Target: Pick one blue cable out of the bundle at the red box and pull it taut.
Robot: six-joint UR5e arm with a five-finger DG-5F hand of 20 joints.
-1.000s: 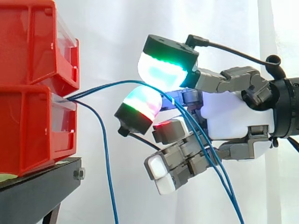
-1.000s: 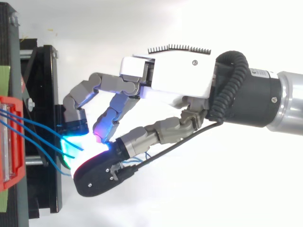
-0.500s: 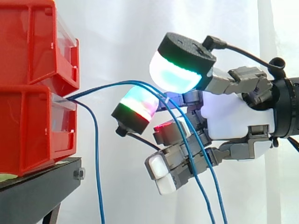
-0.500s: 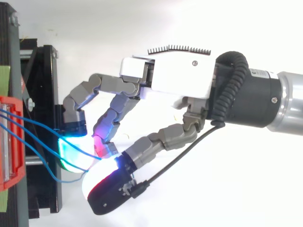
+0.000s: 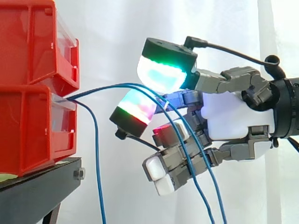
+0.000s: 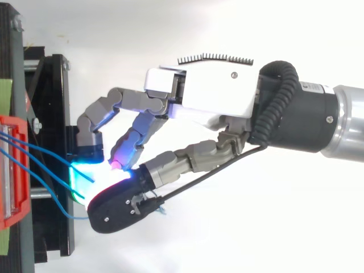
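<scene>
Two blue cables [image 5: 112, 86] from red box [image 5: 32, 126] pinched between pads [image 5: 161, 74] of hand [image 5: 233, 116], both slack. Grasp step, seemingly. Next: drop one strand, then draw right until taut.

Lab: white curtain [image 5: 117, 42], red bins [image 5: 28, 121].

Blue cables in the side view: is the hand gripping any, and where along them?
Two blue cables look pinched between the hand's glowing upper pads, mid-span, a short way out from the red box. A third cable hangs free.
</scene>
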